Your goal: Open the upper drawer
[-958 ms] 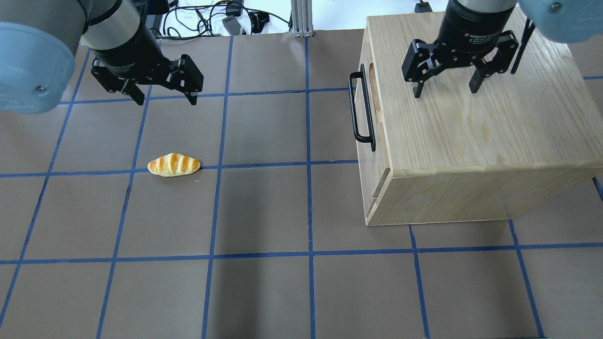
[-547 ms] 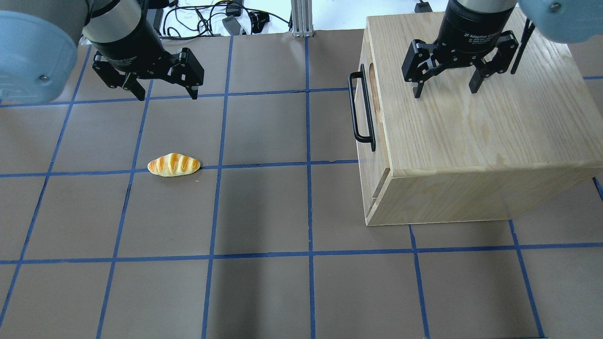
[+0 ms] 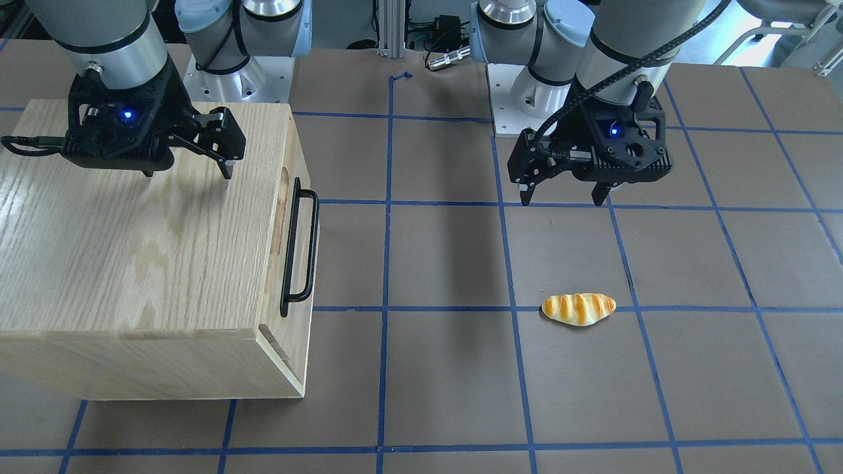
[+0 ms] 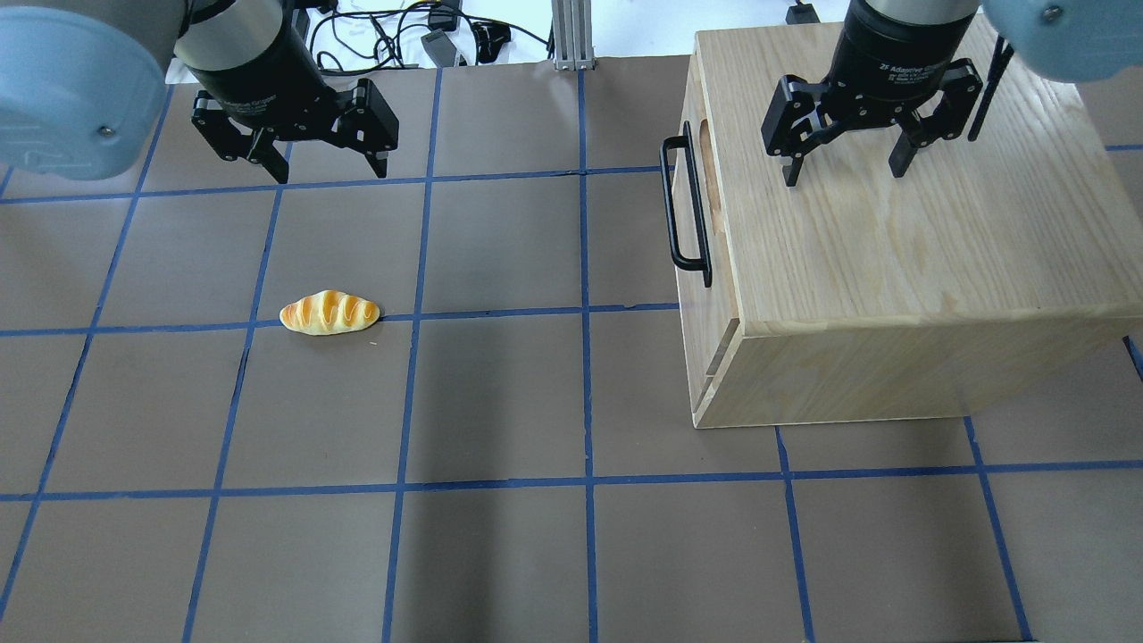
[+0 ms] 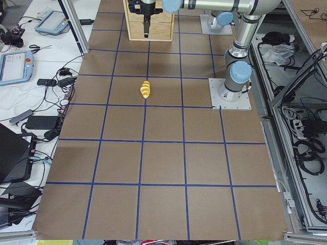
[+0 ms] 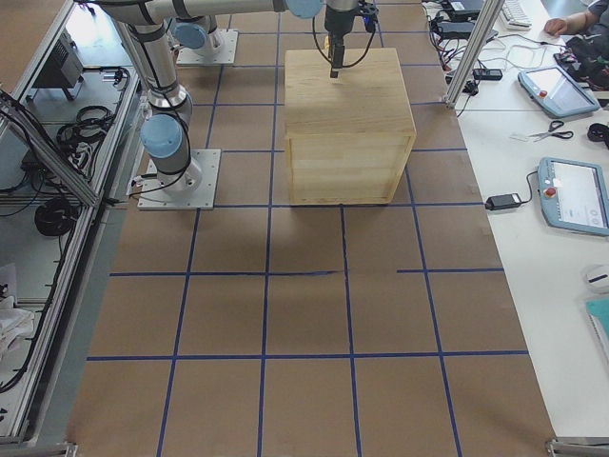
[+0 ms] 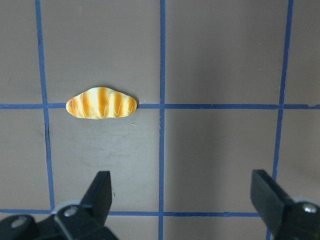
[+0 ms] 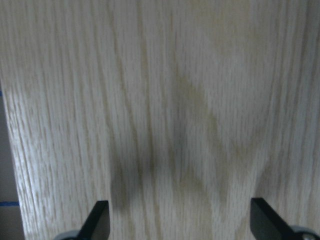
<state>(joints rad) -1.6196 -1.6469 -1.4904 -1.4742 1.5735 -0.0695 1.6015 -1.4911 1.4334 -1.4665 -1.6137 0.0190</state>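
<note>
One upper drawer (image 3: pixel 276 270) above blue-gridded brown table (image 3: pixel 448 368).

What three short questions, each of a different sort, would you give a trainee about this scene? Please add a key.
1. True or false: the upper drawer is already pulled out.
2. The open right gripper hangs over: A) the top of the oak cabinet; B) a plate; C) a bowl.
3. Short answer: which food item lies on the table on the side of the open left gripper?

Key:
1. False. Its front sits flush with the cabinet.
2. A.
3. The bread roll.
</note>
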